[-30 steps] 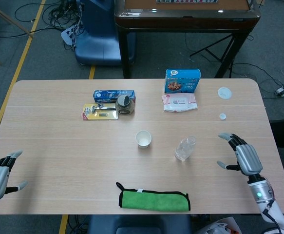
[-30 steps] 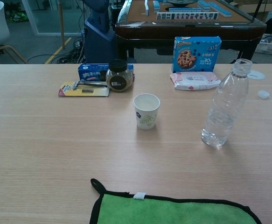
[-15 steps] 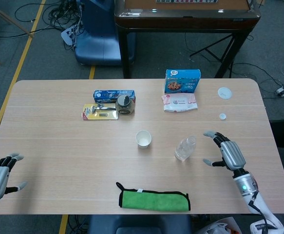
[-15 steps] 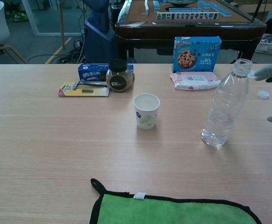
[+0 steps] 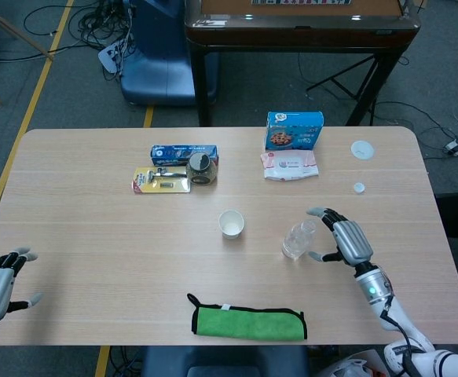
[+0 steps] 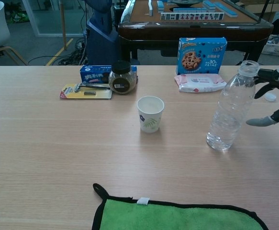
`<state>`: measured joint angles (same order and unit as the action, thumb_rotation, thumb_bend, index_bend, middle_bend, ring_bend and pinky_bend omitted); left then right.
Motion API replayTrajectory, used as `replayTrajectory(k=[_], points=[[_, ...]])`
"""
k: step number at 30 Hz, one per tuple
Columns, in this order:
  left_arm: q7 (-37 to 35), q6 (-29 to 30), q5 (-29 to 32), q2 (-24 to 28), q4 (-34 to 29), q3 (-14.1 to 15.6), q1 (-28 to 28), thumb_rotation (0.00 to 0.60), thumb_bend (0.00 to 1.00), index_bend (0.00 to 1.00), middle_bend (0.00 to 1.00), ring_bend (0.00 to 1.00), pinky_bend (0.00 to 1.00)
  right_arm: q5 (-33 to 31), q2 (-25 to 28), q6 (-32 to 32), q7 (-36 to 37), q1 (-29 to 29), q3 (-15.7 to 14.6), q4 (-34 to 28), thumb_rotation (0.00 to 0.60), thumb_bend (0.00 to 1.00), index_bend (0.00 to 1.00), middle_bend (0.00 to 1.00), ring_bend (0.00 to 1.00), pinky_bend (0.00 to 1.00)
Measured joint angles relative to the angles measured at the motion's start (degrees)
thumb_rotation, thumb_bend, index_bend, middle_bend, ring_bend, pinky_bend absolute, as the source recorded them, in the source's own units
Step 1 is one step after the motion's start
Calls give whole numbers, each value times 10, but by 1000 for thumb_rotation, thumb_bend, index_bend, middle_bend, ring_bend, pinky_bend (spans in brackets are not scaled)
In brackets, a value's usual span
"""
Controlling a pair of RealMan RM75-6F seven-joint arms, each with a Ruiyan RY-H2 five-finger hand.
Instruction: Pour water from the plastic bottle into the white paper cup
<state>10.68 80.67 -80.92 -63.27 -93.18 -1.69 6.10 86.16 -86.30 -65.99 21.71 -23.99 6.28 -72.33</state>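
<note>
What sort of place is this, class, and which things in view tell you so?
Probably a robot lab or workshop: loose cables trail over a floor marked with yellow tape, and a mahjong table stands behind the wooden table.

White cup (image 6: 150, 113) with green-blue print; green cloth (image 6: 177, 214) edged black.

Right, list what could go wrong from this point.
The plastic bottle stands uncapped and tall; the right hand, open beside it with fingers spread, could knock it over rather than grip it. The white paper cup is small and light, so a poured stream might miss or tip it.
</note>
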Motion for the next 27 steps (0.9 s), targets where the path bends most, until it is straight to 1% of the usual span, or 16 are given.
replayTrajectory(k=[9,19,27], points=[[1,-1,3,2,-3,0,-1,600,0,319,230,284,552,4,-35,17,17,-20,-6,41,600,0,204,198,157,296],[10,-2,7,1,-3,1,-1,600,0,338,232,284,553,31,-66,4,70,-36,-20,90,600,0,204,225,160,296],[11,-1,7,2,-5,1,-2,600,0,346,233,284,553,41,-75,-4,93,-42,-29,108,600,0,204,261,167,297]])
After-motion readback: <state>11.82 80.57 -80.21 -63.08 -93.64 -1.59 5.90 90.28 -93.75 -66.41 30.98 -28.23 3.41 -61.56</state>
